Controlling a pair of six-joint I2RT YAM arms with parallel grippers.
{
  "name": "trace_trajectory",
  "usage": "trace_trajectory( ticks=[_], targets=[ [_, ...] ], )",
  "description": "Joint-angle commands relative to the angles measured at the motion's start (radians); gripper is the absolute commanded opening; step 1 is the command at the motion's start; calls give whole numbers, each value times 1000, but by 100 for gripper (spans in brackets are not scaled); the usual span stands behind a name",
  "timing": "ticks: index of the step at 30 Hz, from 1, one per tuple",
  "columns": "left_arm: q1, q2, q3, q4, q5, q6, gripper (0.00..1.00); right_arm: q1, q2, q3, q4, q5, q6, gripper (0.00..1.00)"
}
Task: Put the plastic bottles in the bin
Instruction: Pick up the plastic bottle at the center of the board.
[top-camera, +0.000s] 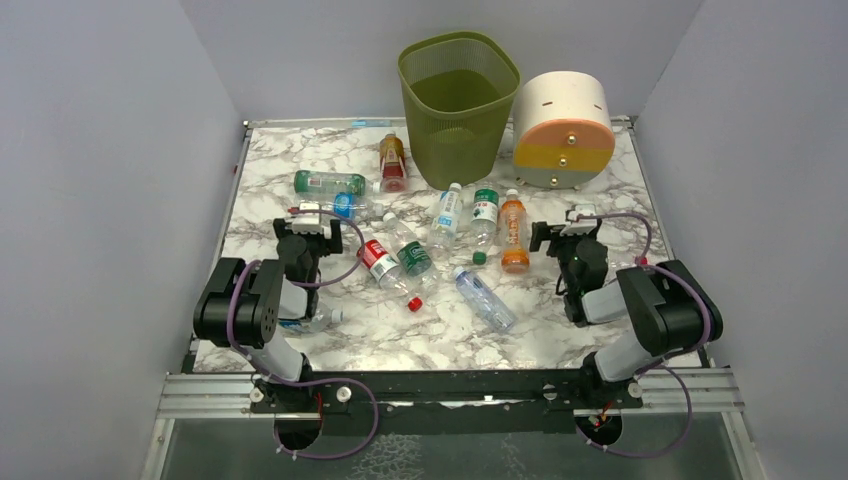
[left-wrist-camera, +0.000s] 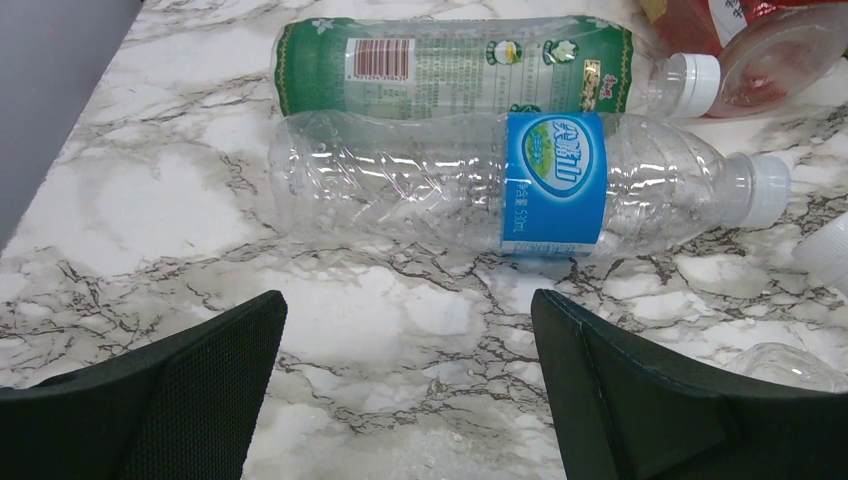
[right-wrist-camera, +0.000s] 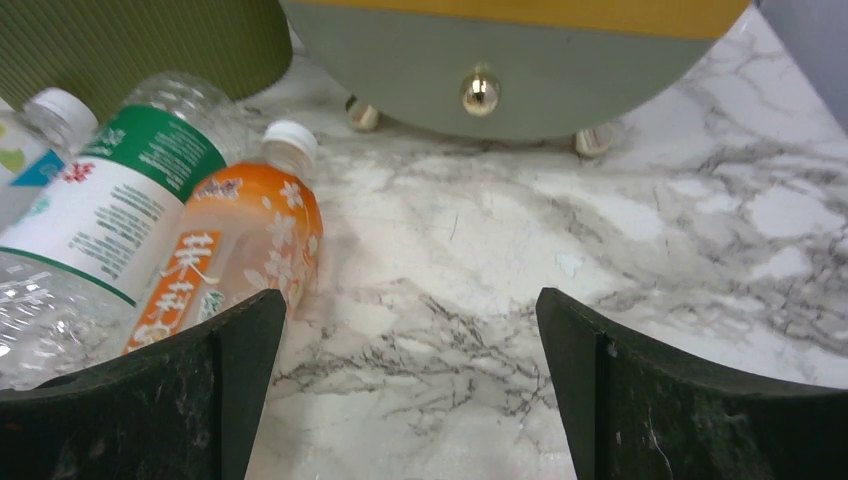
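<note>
**Eleven bottles lying around, none in the bin yet**

Top view first: I'm counting eleven plastic bottles (top-camera: 484, 298) lying on their sides across the marble table (top-camera: 440, 340), one of them half tucked under the left arm. One bin (top-camera: 455, 140) is standing upright at the far edge, with one cream drum (top-camera: 563, 110) just beside it on the right. An amber bottle (top-camera: 392, 160) is lying just left of the bin, its long axis running near to far. Labels are too small to read from up here.

Left wrist view: the left gripper (left-wrist-camera: 408, 305) is hanging with its fingers spread wide apart, holding nothing. Just ahead, a blue-label bottle (left-wrist-camera: 450, 180) is lying crosswise, white cap pointing right. Its label is showing white Chinese characters I can't make out. Right behind it and parallel, a green-label bottle (left-wrist-camera: 450, 60) with a barcode is also pointing its white cap right.

Right wrist view: the right gripper (right-wrist-camera: 410, 300) is spread wide too, over bare marble. An orange bottle (right-wrist-camera: 240, 245) with white flowers and white Chinese lettering is lying at the left, white cap pointing away toward the drum. A green-and-white-label bottle (right-wrist-camera: 110, 200) is lying alongside it, further left.
</note>
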Motion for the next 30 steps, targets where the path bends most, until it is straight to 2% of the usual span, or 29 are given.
trace_trajectory(
  ticks=[1,8,16,21,26,30],
  targets=[
    [-4,-86,22,-62,-43,-22,99,0,-104,3,-51,-63,-34,99],
    [-57,-263,101,-330,-103,-27,99,0,-285,33,-242,-140,-40,99],
    [-82,-459,218,-607,-36,-146,99,0,-542,153,-590,-234,50,99],
    [-84,-512,304,-731,80,-259,99,0,-628,271,-810,-370,150,99],
    [-84,-545,394,-833,211,-382,99,1,-597,493,-1131,-596,168,99],
    [-85,-580,432,-842,348,-469,99,1,-592,587,-1271,-639,180,99]
  ],
)
